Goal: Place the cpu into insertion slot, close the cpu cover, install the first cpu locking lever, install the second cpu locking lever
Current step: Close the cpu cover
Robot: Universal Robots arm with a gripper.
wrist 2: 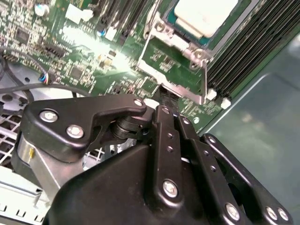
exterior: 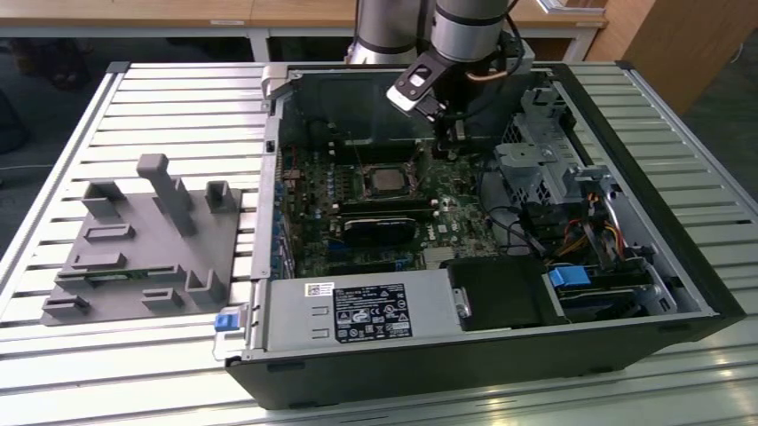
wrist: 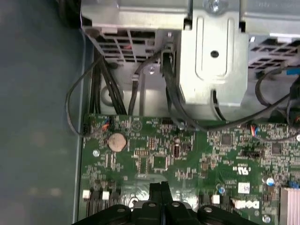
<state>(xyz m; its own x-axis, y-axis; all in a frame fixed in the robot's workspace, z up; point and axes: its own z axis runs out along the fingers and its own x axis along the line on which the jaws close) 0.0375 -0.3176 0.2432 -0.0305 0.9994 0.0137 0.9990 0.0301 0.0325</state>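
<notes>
In the exterior view, your arm reaches down into the open black desktop computer case (exterior: 681,266), which lies on the slatted metal table (exterior: 154,98). The black gripper (exterior: 446,146) hangs low over the green motherboard (exterior: 456,222), just beside the socket on the exterior view's right. You can see the cpu (exterior: 382,181), a flat square chip with a grey metal top, lying inside the insertion slot (exterior: 361,180), the square black-framed socket. A grey moulded plastic fixture (exterior: 142,240) sits on the table close beside the case, on the exterior view's left. In the second wrist view, the gripper (wrist 2: 165,101) has its fingers drawn together, and their tips meet at the edge of the cpu cover (wrist 2: 178,85), the thin silvery metal frame. The board shows through the frame's window, and you cannot tell whether the tips pinch the metal. The cpu (wrist 2: 206,16) lies beyond it, beside the long black memory slots (wrist 2: 243,51). In the first wrist view, the gripper (wrist: 161,186) shows only a thin seam between its fingers, above the motherboard (wrist: 159,154) with its round silver coin cell (wrist: 117,141) and a silvery metal drive cage (wrist: 213,51).
</notes>
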